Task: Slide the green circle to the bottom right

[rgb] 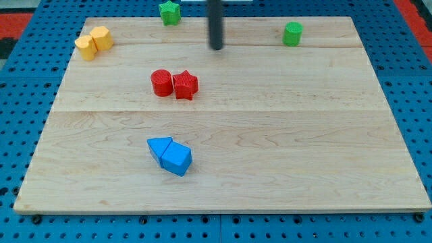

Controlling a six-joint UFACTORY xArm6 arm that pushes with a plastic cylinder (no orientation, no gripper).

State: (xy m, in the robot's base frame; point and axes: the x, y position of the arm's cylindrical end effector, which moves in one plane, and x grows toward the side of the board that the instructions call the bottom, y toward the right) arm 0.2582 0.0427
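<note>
While my tip [215, 47] is set left of the green circle [292, 34], two greens, two yellows, two reds and two blues are counted on the table [304, 148].

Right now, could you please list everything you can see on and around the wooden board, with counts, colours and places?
Green cylinder block: one, green, near the view's top right of the board.
Green star block: one, green, at the board's top edge, left of centre.
Yellow blocks: two, yellow, touching, at the view's top left corner; exact shapes hard to tell.
Red cylinder block: one, red, left of centre.
Red star block: one, red, touching the red cylinder block on its right.
Blue blocks: two, blue, angular, touching, below centre.
Wooden board: one, light wood, on a blue perforated surface.
My tip: one, dark rod end, near the top, between the green star block and green cylinder block, touching neither.
</note>
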